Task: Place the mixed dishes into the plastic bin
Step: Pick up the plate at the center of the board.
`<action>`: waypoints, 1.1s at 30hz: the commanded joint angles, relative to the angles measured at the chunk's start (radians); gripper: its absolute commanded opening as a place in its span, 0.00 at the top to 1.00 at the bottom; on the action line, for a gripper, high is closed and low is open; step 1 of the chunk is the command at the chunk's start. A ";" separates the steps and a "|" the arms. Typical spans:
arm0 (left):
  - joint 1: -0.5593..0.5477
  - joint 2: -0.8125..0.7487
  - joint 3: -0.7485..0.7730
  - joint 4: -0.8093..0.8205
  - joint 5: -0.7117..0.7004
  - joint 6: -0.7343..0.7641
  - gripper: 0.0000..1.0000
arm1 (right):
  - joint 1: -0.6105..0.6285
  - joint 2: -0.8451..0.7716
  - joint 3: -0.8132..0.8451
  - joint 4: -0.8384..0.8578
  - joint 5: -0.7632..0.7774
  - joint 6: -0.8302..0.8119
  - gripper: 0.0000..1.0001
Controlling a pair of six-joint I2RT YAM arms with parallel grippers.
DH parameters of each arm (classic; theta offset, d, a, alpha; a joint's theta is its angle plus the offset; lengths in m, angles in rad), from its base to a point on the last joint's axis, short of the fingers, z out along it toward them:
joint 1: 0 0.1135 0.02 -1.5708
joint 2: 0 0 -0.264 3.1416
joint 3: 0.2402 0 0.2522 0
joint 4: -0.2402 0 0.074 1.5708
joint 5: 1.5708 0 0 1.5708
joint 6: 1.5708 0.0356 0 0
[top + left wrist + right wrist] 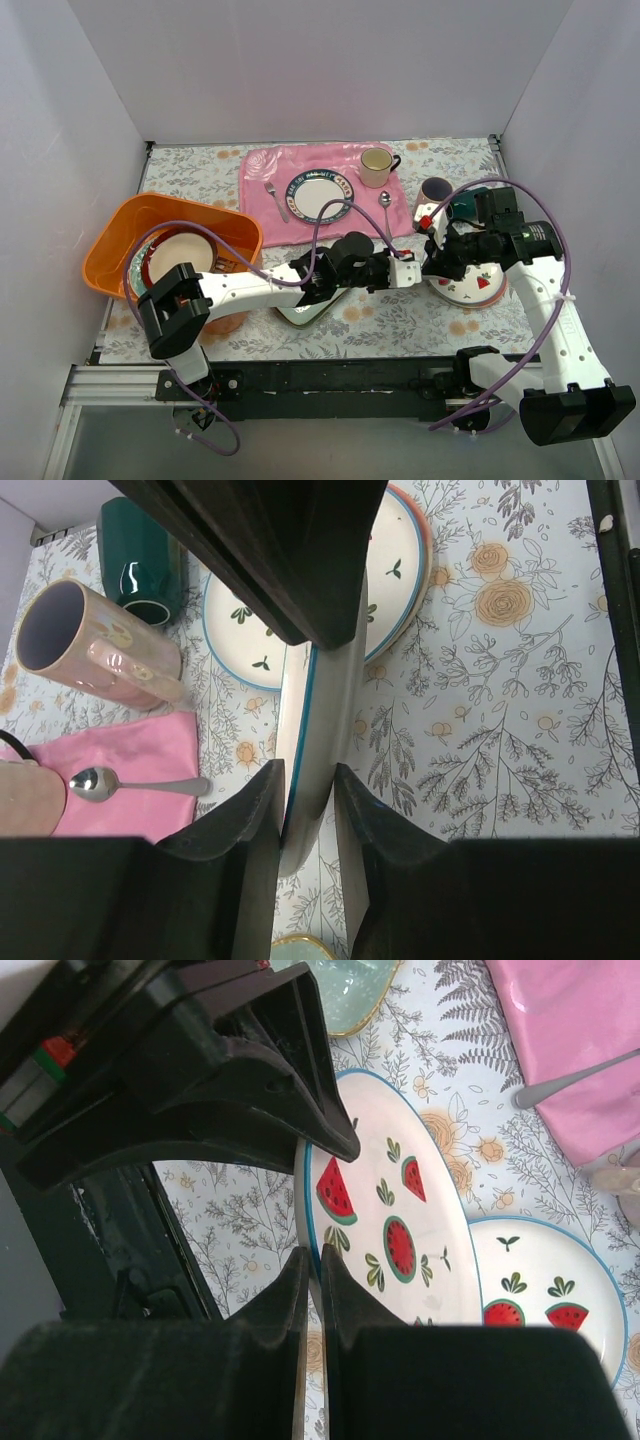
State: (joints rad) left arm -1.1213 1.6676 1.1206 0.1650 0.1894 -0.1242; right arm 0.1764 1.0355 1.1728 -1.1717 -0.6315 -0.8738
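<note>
Both grippers hold one white fruit-patterned plate (pixel 395 1245) on edge above the table. My left gripper (pixel 308 780) is shut on its blue-lined rim (pixel 312 710). My right gripper (pixel 314 1258) is shut on the same rim, close by. In the top view the two grippers meet, left (pixel 412 272) and right (pixel 438 262). A second fruit plate (pixel 472 288) lies flat below them. The pink mug (pixel 435 190) and dark green mug (pixel 465 207) lie behind. The pale green tray (pixel 303 312) lies under my left arm. The orange bin (pixel 110 240) at left holds the maroon-rimmed cream plate (pixel 185 255).
A pink cloth mat (pixel 265 205) at the back carries a blue-rimmed plate (pixel 320 195), a cream-yellow mug (pixel 376 167), a fork (pixel 275 198) and a spoon (pixel 385 208). White walls enclose the table on three sides.
</note>
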 commanded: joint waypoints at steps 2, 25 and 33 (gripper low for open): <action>-0.003 -0.124 0.027 0.019 -0.024 -0.018 1.00 | -0.005 0.001 0.068 0.053 -0.057 0.058 0.99; -0.012 -0.111 0.116 -0.151 -0.033 0.018 1.00 | -0.017 0.049 0.088 0.129 -0.031 0.209 0.69; -0.031 -0.083 0.211 -0.231 -0.084 0.120 1.00 | -0.055 0.077 0.114 0.138 -0.022 0.257 0.32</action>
State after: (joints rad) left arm -1.1408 1.6287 1.2369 -0.1207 0.1478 -0.0879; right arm 0.1390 1.1007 1.2430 -1.0538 -0.6518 -0.6384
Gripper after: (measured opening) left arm 0.170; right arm 0.613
